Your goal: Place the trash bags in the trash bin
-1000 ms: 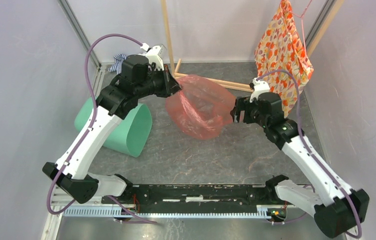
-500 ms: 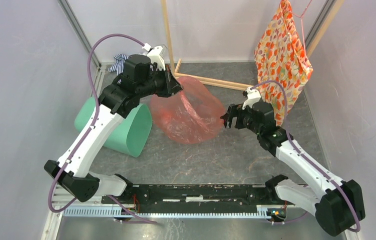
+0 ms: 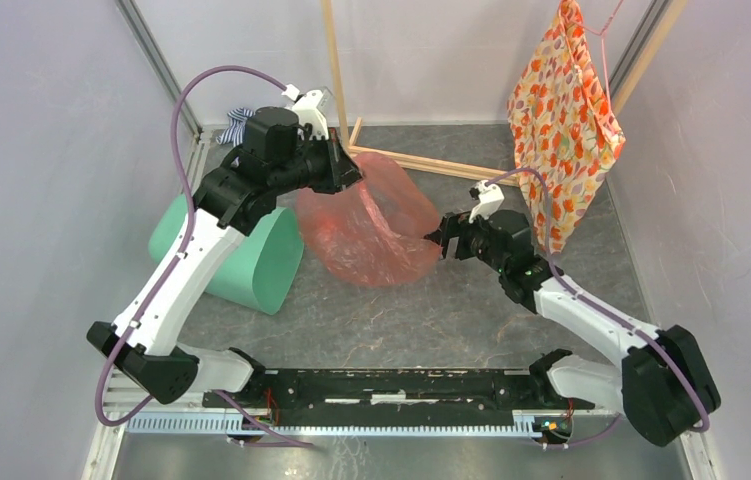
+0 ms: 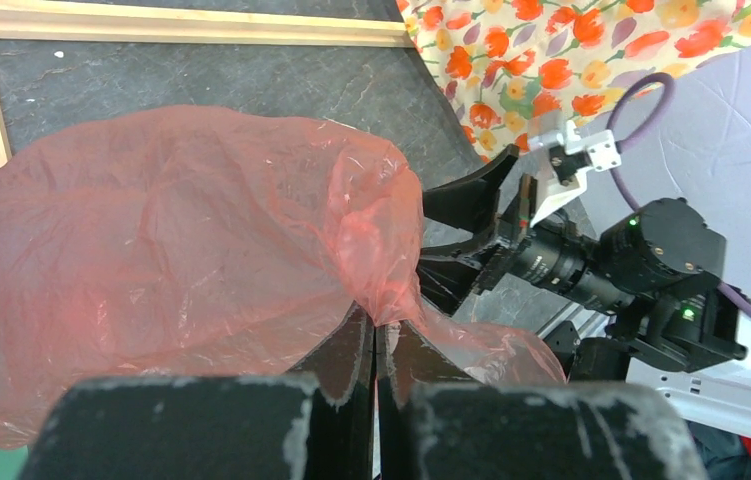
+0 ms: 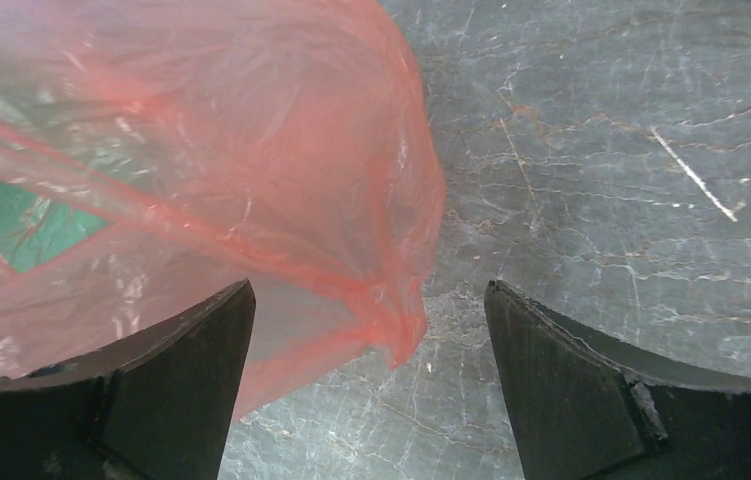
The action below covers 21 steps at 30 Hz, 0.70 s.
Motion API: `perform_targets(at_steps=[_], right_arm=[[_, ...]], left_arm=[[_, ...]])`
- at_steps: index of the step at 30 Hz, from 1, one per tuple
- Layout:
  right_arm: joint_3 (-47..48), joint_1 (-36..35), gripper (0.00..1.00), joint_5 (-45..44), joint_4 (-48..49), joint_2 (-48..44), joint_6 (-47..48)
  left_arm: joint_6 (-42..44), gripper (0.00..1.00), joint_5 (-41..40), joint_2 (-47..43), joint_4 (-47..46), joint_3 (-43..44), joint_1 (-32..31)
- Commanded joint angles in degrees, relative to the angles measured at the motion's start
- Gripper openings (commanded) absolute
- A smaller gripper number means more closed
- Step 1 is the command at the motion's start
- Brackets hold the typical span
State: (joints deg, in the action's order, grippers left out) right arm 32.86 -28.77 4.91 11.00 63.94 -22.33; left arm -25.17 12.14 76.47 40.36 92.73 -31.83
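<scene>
Red-orange trash bag hangs pinched in our left end effector — clenched on a fold. Our right end effector stands wide, released, the bag's edge between its jaws. We see the mint-green trash bin tipped on the table, just beside the bag.

White shells over black joint housings on left arm and right arm alike. Purple cable looped off each wrist. Black wedge-shaped fingers, edges scuffed pale. Tiny green lights, apparently status lamps.
</scene>
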Motion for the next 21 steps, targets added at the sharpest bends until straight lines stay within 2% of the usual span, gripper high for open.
perform_targets(at_steps=[1, 15, 18, 21], right_arm=[[1.30, -0.37, 0.92, 2.03, 7.22, 3.17, -2.65], [2.01, -1.61, 0.88, 1.59, 14.71, 11.11, -6.13], [2.48, -1.93, 0.83, 0.70, 15.65, 12.25, -6.92], [3.15, -1.95, 0.74, -1.37, 15.10, 11.31, -6.89]], left_arm=[[3.02, 0.02, 0.60, -0.27, 0.08, 2.59, 0.37], [3.11, 0.02, -0.34, -0.14, 0.82, 3.96, 0.37], [3.11, 0.02, -0.38, -0.31, 1.01, 3.82, 0.34], [3.28, 0.02, -0.89, -0.49, 1.29, 3.71, 0.37]])
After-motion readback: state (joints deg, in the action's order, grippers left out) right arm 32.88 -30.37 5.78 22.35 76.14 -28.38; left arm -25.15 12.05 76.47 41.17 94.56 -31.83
